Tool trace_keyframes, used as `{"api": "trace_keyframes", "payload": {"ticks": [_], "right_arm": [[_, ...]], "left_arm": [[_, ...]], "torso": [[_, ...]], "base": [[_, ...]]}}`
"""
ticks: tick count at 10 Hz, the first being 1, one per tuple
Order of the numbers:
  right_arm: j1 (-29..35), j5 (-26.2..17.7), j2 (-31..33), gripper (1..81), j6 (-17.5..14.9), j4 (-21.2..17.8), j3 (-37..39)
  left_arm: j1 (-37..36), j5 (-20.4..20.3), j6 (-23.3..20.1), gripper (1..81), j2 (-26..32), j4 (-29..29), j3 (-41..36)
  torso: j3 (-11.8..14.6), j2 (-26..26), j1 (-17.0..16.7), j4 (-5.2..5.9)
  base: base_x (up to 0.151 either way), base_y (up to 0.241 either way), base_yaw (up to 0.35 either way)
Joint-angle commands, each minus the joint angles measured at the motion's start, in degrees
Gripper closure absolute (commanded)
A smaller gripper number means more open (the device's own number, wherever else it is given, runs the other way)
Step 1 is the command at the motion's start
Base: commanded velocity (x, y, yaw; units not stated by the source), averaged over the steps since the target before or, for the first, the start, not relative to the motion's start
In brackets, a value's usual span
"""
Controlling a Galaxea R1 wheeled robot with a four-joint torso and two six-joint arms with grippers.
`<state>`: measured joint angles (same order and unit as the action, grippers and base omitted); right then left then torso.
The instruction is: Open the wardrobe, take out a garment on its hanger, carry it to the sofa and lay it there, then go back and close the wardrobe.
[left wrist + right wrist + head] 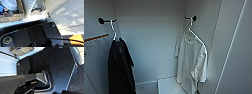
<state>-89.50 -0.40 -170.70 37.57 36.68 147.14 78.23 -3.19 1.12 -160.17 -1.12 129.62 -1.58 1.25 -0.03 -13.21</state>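
Two shirts face you inside the open wardrobe (151, 37): the garment (192, 57) on its hanger (194, 31), right; a black T-shirt (120, 67), left. You cannot tell either gripper's state.

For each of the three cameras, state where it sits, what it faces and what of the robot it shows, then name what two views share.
Head view: high on the robot, looking forward and down into the open wardrobe, at the white T-shirt on its hanger and a black T-shirt.
Left wrist view: on the left arm's wrist, facing pale panels; the robot's dark plate shows.
Right wrist view: on the right arm's wrist, facing a pale panel and dark floor; the robot's dark plate shows.
Shared: both wrist views show dark plates and pale panels.
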Motion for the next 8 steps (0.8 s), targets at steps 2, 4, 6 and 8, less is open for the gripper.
{"api": "trace_keyframes", "payload": {"ticks": [2,4,6,8], "right_arm": [[3.3,-2.1,-0.3,1.0,0.1,0.1,-0.2],[3.6,-2.1,-0.3,1.0,0.1,0.1,-0.2],[3.6,-2.1,-0.3,1.0,0.1,0.1,-0.2],[3.8,-2.1,-0.3,1.0,0.1,0.1,0.1]], "left_arm": [[-14.5,11.5,0.2,1.0,4.2,-0.1,-8.2],[-17.7,13.1,0.5,1.0,4.2,0.1,-8.2],[-20.8,14.7,1.1,1.0,4.4,0.1,-9.0],[-23.5,16.1,2.8,1.0,5.7,0.1,-12.5]], "torso": [[0.0,0.0,0.0,0.00],[0.0,0.0,0.0,0.00],[0.0,0.0,0.0,0.00],[0.0,0.0,0.0,0.00]], "base": [[0.000,0.000,0.000],[0.000,0.000,0.000],[0.000,0.000,0.000],[0.000,0.000,0.000]]}}
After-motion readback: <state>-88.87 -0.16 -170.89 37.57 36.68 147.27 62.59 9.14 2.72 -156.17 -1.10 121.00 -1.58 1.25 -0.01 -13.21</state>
